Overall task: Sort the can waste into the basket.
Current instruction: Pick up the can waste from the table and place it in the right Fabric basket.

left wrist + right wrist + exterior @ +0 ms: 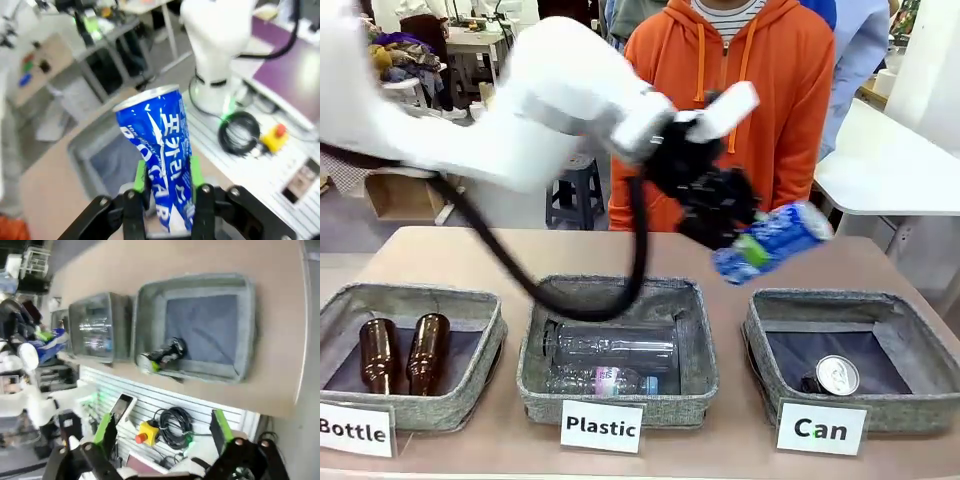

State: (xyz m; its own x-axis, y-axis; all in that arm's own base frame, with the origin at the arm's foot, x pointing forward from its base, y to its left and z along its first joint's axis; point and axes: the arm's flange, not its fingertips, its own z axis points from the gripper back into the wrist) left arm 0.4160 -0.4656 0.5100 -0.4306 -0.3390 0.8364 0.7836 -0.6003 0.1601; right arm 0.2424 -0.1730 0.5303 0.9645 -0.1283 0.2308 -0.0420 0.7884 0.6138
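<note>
The left gripper (745, 245) is clamped on the blue can (775, 240), carried tilted toward the Can basket (910, 405), probably for release there. The right gripper (165, 432) is spread wide, empty.

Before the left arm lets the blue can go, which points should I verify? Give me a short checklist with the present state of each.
1. Left pincer shut on the blue can: ok.
2. Can held above the table, touching no basket: ok.
3. Can over the "Can" basket: not ok, it hangs nearer the gap beside the "Plastic" basket.
4. Free room in the "Can" basket beside the can with the silver top: ok.
5. Right pincer open, away from the drop: ok.
</note>
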